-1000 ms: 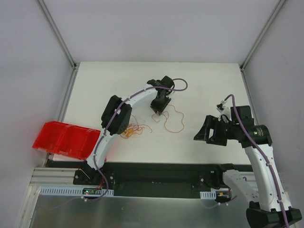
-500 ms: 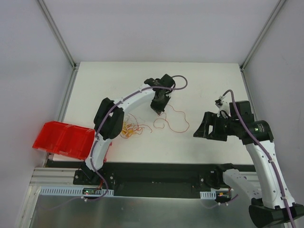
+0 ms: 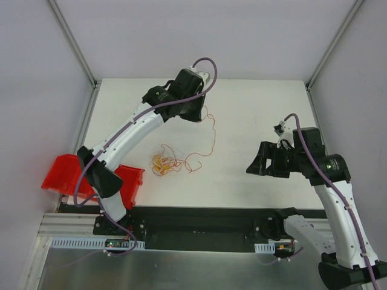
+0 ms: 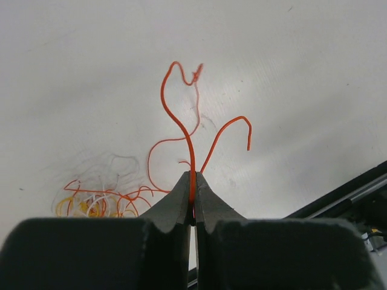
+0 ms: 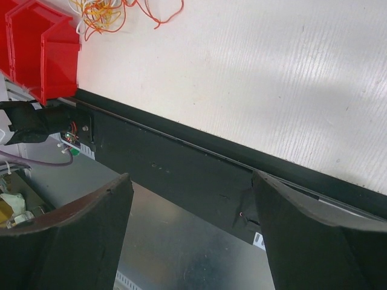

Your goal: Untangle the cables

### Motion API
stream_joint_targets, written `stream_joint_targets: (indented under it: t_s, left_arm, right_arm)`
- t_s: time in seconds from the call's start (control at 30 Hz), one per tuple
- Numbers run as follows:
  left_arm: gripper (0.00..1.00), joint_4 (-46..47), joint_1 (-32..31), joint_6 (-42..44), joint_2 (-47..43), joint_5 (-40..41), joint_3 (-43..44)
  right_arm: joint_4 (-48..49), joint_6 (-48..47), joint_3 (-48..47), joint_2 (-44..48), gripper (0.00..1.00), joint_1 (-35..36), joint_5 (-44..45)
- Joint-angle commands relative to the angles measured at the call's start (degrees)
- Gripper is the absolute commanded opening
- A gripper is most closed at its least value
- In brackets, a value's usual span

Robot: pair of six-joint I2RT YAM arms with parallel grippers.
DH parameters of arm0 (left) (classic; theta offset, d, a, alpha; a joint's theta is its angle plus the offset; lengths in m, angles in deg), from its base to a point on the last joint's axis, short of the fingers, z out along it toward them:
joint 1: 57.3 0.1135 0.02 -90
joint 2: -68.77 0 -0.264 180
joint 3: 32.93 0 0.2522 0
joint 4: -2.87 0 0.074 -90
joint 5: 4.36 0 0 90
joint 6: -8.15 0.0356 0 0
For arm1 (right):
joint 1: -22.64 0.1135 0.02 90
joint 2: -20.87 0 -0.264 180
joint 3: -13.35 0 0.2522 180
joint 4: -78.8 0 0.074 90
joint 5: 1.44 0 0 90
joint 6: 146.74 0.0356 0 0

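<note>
A small tangle of thin red, orange-yellow and whitish cables [image 3: 164,163] lies on the white table; it also shows in the left wrist view [image 4: 97,199] and the right wrist view [image 5: 100,15]. One long red cable [image 3: 208,136] runs from beside the tangle up to my left gripper [image 3: 196,116], raised near the table's back. In the left wrist view the left gripper [image 4: 193,181] is shut on this red cable [image 4: 184,130]. My right gripper [image 3: 254,168] is open and empty at the right, well apart from the cables; in its own view [image 5: 190,187] it points at the table's front edge.
A red bin [image 3: 84,176] hangs at the table's front left corner, also in the right wrist view [image 5: 42,48]. A black rail [image 3: 199,217] runs along the front edge. Grey walls and metal posts enclose the table.
My left gripper has moved up and back towards the table's rear, lifting the red cable from beside the tangle. The right arm has barely moved.
</note>
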Motion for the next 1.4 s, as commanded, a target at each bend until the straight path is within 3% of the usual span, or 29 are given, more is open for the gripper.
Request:
stream_joint_targets:
  t_s: [0.0,0.4,0.8,1.17,1.37]
  left_arm:
    - [0.00,-0.9,-0.3,-1.0,-6.8,6.7,3.2]
    - [0.00,2.4,-0.3,1.9,-18.9,18.8,21.2]
    - [0.00,11.4,-0.2,9.3,-30.1,24.0,23.3]
    - [0.00,10.3,-0.3,6.7,-44.8,31.3,1.0]
    - [0.00,4.8,-0.3,1.6,-51.6,34.2,-6.5]
  right_arm:
    - [0.2,0.8,0.4,1.2,0.81,0.4,-0.5]
    - [2.5,2.5,2.2,0.2,0.81,0.4,-3.2]
    - [5.6,3.8,4.2,-0.8,0.81,0.3,-4.8]
    - [7.8,5.5,5.8,-2.4,0.81,0.3,-6.1]
    - [9.8,7.5,7.4,-4.2,0.81,0.4,-7.8]
